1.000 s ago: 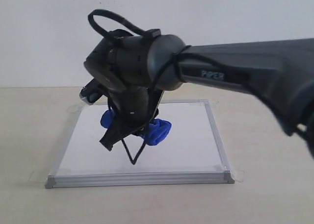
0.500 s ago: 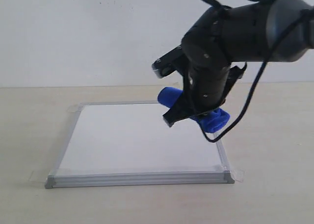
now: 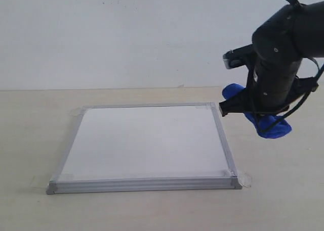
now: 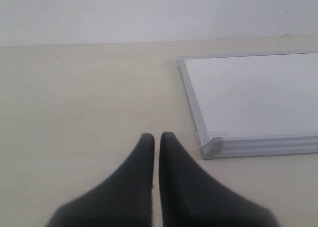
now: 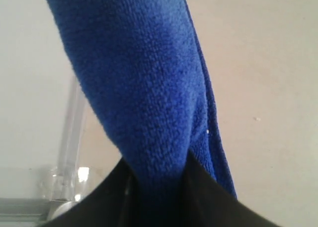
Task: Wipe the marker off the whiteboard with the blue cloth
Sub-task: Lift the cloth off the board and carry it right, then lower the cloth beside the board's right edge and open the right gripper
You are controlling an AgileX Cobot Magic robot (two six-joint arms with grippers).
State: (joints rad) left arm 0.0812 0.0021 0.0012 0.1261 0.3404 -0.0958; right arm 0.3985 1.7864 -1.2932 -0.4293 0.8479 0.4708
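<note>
- Whiteboard (image 3: 147,140) flat on the pale table (image 3: 30,140), with a silver frame all round and plain white inside it.
- Clear tape tabs (image 3: 245,180) at the whiteboard's corners, stuck down onto the table.
- Blue cloth (image 3: 271,127) off the whiteboard altogether, out past its right-hand frame and level with the far right corner. Fluffy, bunched into a thick roll, one end poking toward the whiteboard and the other drooping away from it.
- Right gripper (image 5: 156,187) clamped on the blue cloth, with dark fingers (image 5: 208,197) pinching the roll from both sides and the rest of the fabric spilling out beyond them.
- Cannot tell from either view whether the drooping end of the cloth touches the table beside the whiteboard.
- Seen past the cloth in the right wrist view: a stretch of the whiteboard's frame and one taped corner, blurred.
- Left gripper (image 4: 156,136) over bare table, near one taped corner of the whiteboard on its left side, apart from the frame.
- Left jaws pressed together with only a thin slit between the two black fingers (image 4: 141,157), nothing held.
- Plain white wall (image 3: 126,34) behind the whiteboard.
</note>
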